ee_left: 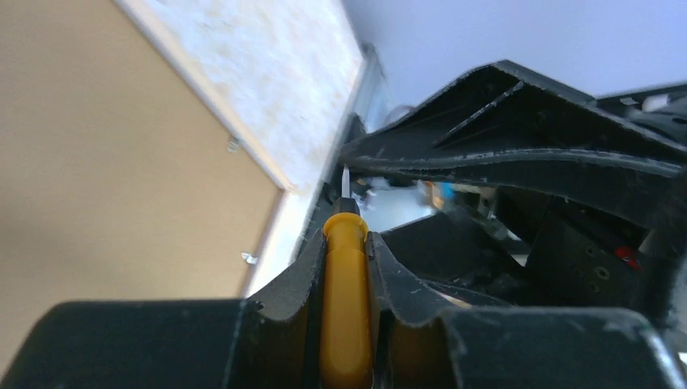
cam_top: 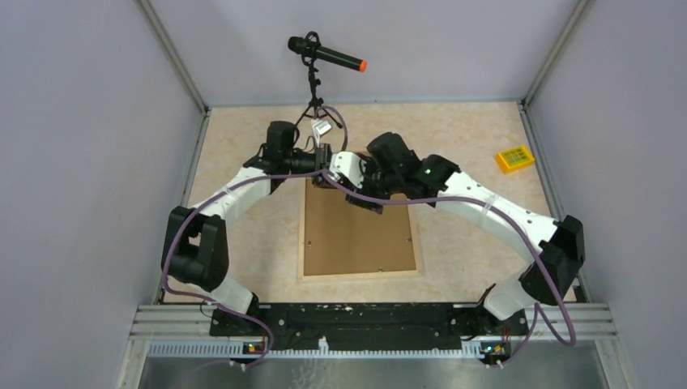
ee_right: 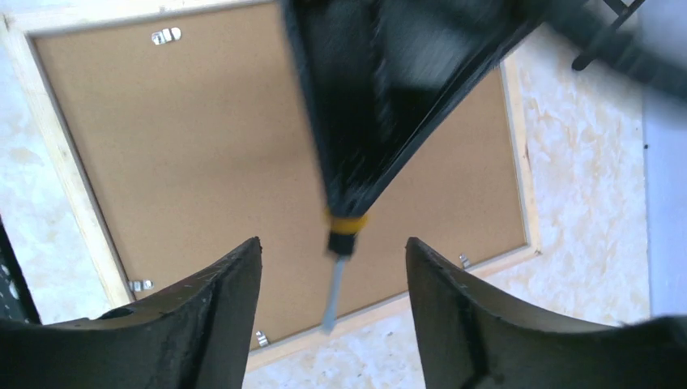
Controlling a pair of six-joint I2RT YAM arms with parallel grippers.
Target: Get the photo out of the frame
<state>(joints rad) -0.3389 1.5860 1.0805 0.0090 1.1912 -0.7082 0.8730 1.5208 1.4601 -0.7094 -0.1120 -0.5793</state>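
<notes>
The frame (cam_top: 359, 235) lies face down in the middle of the counter (cam_top: 243, 235), brown back up, with small metal clips (ee_right: 166, 36) along its wooden rim. The photo is hidden beneath the back. Both arms meet over the frame's far end. The left tool (ee_left: 348, 243) is clamped on a yellow-handled screwdriver (ee_left: 347, 324), blade out past its fingertips. The right tool (ee_right: 332, 243) hangs above the back with its fingers spread wide and nothing in them. The screwdriver's blade shows between them, and whether it touches the frame I cannot tell.
</notes>
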